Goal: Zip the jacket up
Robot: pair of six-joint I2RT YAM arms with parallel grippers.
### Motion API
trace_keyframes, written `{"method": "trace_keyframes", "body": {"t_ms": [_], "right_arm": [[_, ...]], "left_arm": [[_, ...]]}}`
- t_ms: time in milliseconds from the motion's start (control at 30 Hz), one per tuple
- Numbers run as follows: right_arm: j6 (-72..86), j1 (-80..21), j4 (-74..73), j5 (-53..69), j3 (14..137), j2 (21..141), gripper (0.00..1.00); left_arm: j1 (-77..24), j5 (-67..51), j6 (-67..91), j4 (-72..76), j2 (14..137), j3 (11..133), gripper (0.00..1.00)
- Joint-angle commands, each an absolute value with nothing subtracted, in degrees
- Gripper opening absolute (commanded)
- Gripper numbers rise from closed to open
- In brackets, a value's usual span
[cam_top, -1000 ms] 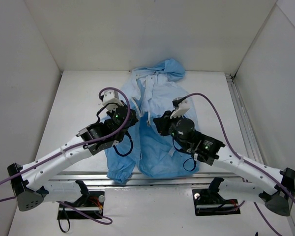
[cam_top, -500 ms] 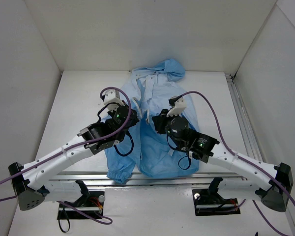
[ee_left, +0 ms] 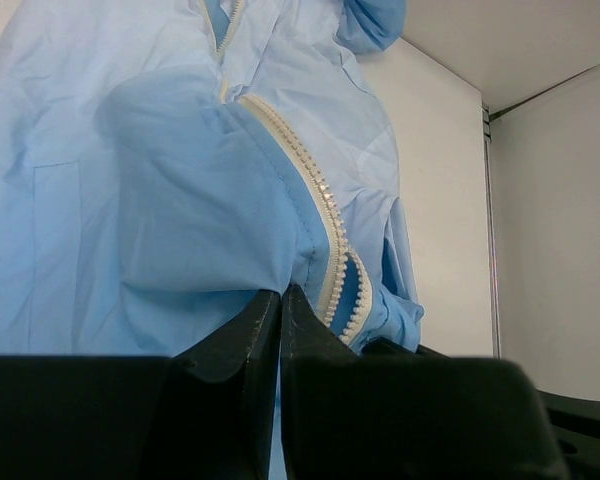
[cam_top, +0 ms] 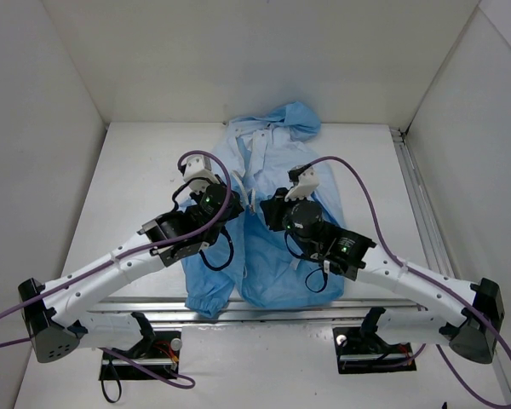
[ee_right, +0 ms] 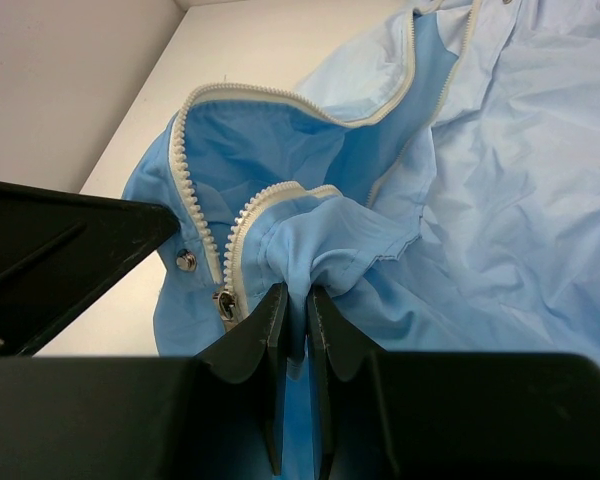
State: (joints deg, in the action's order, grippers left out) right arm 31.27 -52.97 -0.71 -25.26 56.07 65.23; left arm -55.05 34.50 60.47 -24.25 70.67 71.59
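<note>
The light blue jacket [cam_top: 281, 158] lies flat on the white table, hood [cam_top: 294, 115] at the far end and front open. My left gripper [cam_top: 237, 199] is shut on the left front edge of the jacket [ee_left: 180, 200], beside the pale zipper teeth [ee_left: 325, 215]. My right gripper [cam_top: 261, 205] is shut on a bunched fold of the right front edge [ee_right: 320, 235]. In the right wrist view the zipper slider [ee_right: 223, 303] and a metal snap [ee_right: 186, 261] sit just left of my fingers [ee_right: 270, 320]. The two zipper sides are apart above the slider.
White walls box in the table on the left, far and right sides. A metal rail [cam_top: 416, 196] runs along the right side and another [cam_top: 153, 302] along the near edge. Purple cables [cam_top: 358, 179] loop over both arms. The left gripper's black finger [ee_right: 60, 250] shows in the right wrist view.
My right gripper has moved left and a little farther away, closer to the left gripper. The left gripper has edged slightly away too. Both keep their hold on the jacket front.
</note>
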Motion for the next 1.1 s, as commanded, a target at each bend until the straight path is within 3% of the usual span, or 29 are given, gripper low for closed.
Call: {"method": "trace_keyframes", "body": {"t_ms": [0, 1067], "right_arm": [[30.94, -53.53, 5.54, -27.25, 59.59, 65.65, 0.0], [30.94, -53.7, 5.19, -29.09, 61.35, 66.71, 0.0]], "left_arm": [[-55.37, 35.24, 60.56, -20.48, 69.7, 74.79, 0.0], [-55.37, 34.98, 58.97, -20.48, 70.58, 74.88, 0.0]]}}
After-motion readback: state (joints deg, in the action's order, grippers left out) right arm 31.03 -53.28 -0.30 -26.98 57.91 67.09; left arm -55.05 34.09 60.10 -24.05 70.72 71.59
